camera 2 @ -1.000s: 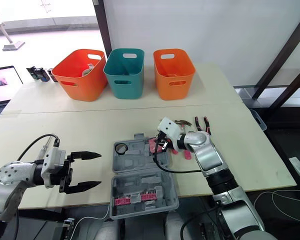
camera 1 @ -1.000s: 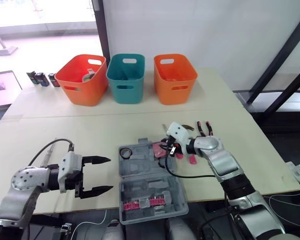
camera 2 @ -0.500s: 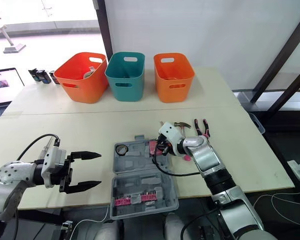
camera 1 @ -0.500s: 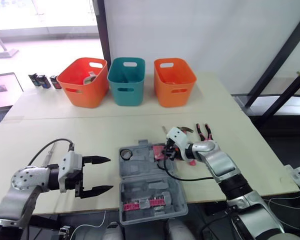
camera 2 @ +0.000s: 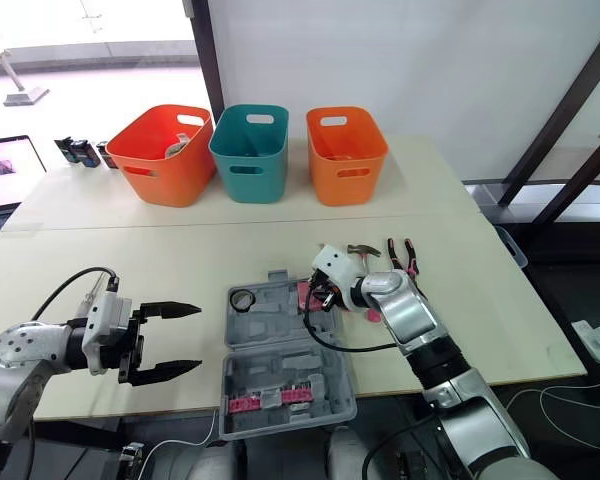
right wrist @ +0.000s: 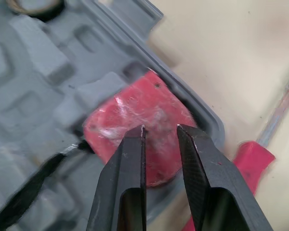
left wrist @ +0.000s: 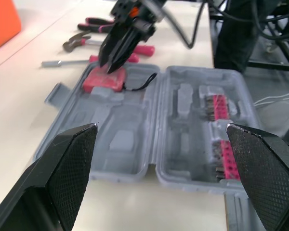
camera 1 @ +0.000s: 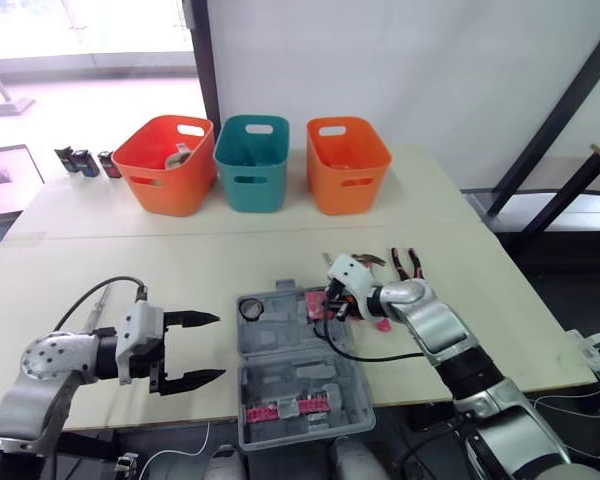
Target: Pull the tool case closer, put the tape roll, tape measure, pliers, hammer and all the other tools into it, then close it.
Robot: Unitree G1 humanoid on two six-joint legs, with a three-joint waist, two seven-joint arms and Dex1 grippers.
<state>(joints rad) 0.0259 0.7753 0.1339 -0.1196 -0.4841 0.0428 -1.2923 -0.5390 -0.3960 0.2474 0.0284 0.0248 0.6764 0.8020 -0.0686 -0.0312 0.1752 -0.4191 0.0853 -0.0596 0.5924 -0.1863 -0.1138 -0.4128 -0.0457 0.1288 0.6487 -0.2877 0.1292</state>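
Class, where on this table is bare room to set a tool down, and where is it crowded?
Bare: the table strip between the baskets and the tool case, and the stretch behind the left gripper. Crowded: right of the case, around the right gripper, hammer and pliers.

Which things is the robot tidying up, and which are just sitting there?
Job: tool case, tape measure, tape roll, pliers, hammer.
Just lying about: left orange basket, teal basket, right orange basket, laptop.
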